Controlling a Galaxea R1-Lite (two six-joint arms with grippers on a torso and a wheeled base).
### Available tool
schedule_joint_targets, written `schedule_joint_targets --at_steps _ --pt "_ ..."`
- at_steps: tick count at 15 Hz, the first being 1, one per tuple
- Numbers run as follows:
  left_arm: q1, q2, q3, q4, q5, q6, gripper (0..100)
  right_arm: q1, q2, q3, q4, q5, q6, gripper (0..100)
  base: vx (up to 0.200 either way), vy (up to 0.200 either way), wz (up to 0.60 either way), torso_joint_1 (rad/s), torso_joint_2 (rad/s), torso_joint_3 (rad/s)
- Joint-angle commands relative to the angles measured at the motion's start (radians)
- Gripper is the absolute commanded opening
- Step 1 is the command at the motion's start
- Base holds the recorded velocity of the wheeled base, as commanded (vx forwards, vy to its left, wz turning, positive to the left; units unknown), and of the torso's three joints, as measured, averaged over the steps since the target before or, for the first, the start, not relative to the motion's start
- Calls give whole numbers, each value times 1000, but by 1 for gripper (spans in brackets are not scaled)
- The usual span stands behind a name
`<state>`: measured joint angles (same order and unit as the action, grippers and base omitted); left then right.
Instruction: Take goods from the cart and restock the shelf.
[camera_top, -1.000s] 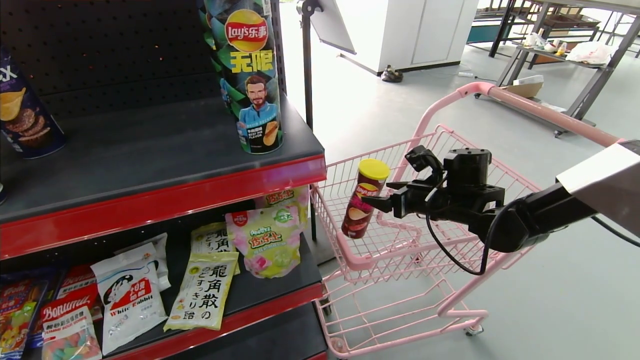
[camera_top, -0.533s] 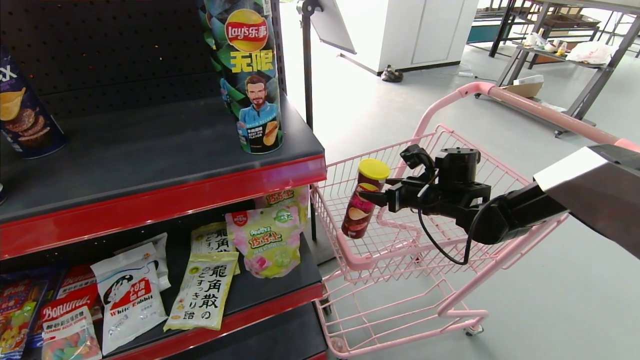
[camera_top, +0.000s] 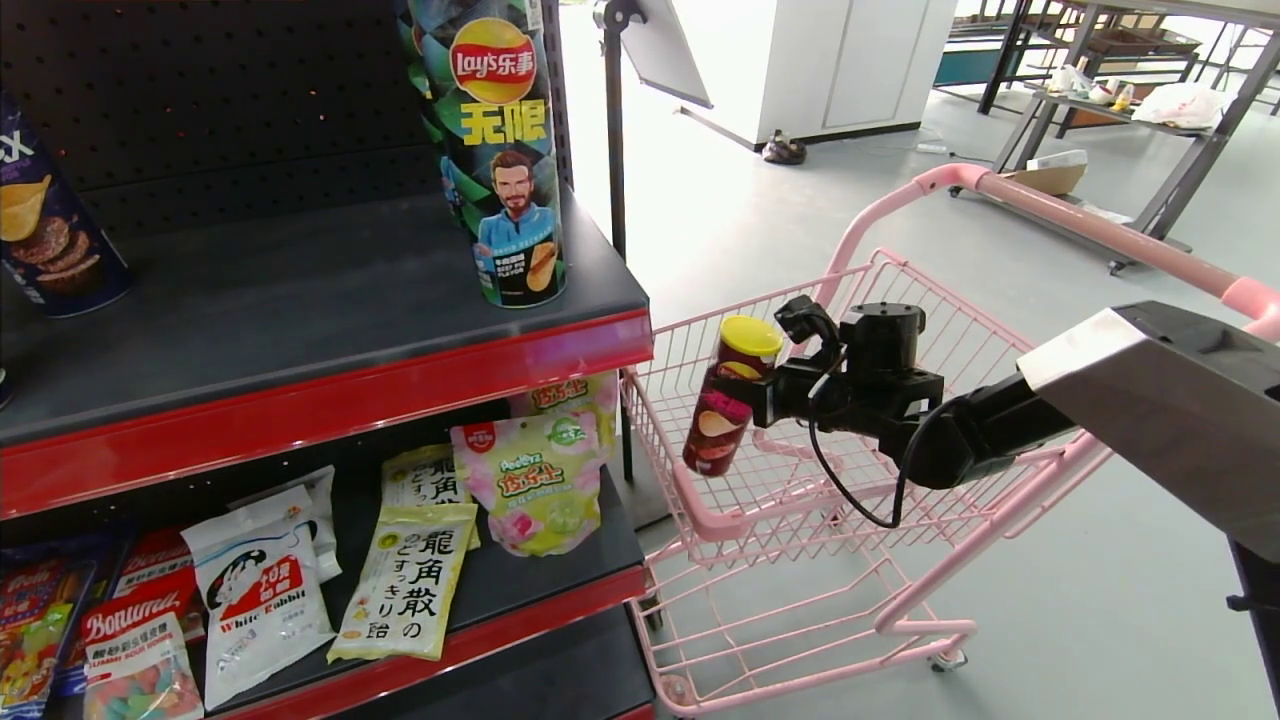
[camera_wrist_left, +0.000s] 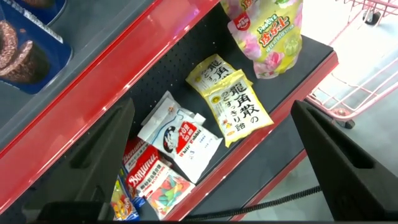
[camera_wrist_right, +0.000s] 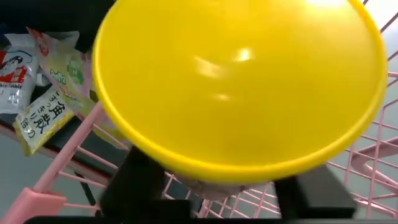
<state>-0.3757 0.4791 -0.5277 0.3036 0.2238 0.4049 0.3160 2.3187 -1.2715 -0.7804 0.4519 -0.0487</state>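
Well, the right gripper (camera_top: 745, 397) sits around the tilted maroon cardboard chip can with a yellow lid (camera_top: 712, 437) at the pink wire cart's (camera_top: 700, 508) front corner. Whether it's clamped, I cannot tell. A loose hold could drop the can.

Right arm (camera_top: 990, 425) stretched out towards the robot's left, wrist roughly level, right gripper (camera_top: 738, 398) with jaws parted either side of the chip can (camera_top: 712, 440), left gripper (camera_wrist_left: 212, 106) spread wide.
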Motion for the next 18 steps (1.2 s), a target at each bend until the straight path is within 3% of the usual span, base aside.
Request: schedule_joint_targets --at_steps 1,3,9,13,14,18 --pt "0 3 -3 0 0 0 100 3 30 -19 0 1 0 0 0 0 0 0 0 0" --pt "0 1 -2 0 0 0 100 0 -48 3 -20 -7 -2 0 0 0 0 0 0 0" --pt "0 -5 20 0 -9 0 100 -5 -552 261 41 -42 0 0 0 0 0 0 0 0" --pt "0 -24 52 0 -11 0 100 14 -907 325 425 -151 -11 0 0 0 0 0 0 0" --pt "0 -33 63 0 -11 0 100 37 -1023 363 576 -165 -11 0 0 0 0 0 0 0" --pt "0 -56 86 -34 -12 3 100 222 -1260 658 622 -332 -11 0 0 0 0 0 0 0"
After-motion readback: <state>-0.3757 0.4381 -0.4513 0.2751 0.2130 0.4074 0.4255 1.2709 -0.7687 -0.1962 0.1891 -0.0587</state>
